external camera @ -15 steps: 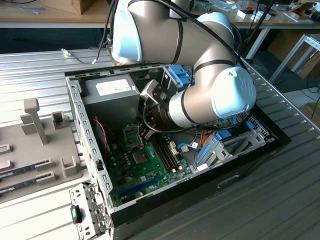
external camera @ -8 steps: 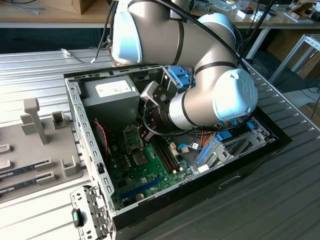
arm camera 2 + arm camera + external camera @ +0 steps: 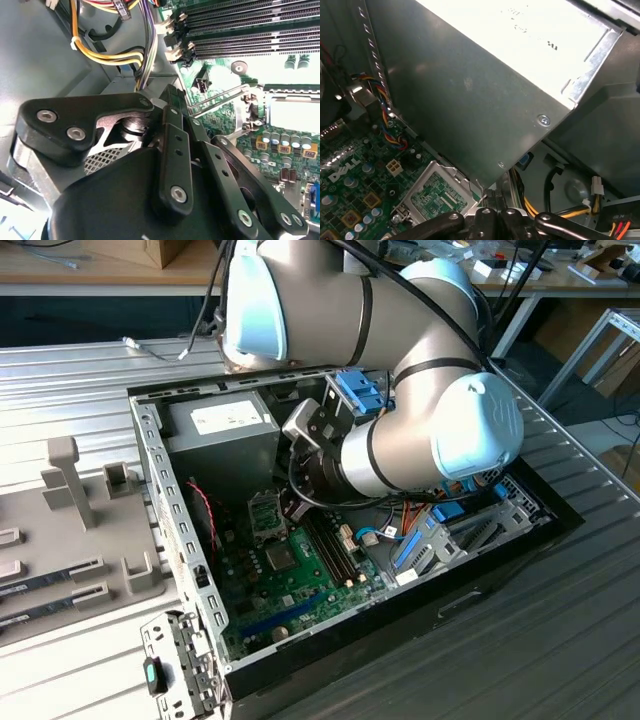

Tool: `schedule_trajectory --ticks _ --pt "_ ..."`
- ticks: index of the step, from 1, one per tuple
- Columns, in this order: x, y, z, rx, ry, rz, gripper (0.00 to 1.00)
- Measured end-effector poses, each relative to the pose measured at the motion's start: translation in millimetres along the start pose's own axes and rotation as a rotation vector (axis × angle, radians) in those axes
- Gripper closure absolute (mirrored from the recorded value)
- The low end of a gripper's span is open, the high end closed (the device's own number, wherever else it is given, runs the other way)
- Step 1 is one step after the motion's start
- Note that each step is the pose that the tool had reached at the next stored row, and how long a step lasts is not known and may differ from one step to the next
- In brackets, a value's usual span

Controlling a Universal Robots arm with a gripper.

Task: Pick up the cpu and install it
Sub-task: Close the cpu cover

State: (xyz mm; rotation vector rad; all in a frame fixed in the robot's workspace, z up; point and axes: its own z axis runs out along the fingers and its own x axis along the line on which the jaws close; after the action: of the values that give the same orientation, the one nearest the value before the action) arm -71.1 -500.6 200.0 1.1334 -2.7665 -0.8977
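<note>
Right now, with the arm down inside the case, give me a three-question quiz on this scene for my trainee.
1. True or false: the arm reaches into the open computer case.
2. Which is closest to the hand?
A) the CPU socket beside the power-supply box
B) the grey holder tray outside the case
C) the workbench behind the case
3. Fill in: the motherboard is ___ in colour.

Key: 1 true; 2 A; 3 green.
</note>
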Motion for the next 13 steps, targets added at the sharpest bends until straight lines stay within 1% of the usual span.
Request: schedule_trajectory --ticks 1,5,8,13 --pt "0.0 0.7 -1.9 -0.0012 -0.0009 0.000 0.89" --pt "0.0 2.0 -5.7 -0.0039 -0.0033 -0.001 0.89" --pt "0.2 3.2 -9.7 -0.0079 -0.0068 -0.002 0.89" --pt "1.3 3.6 -14.3 -0.0124 -0.0107 -0.004 0.89"
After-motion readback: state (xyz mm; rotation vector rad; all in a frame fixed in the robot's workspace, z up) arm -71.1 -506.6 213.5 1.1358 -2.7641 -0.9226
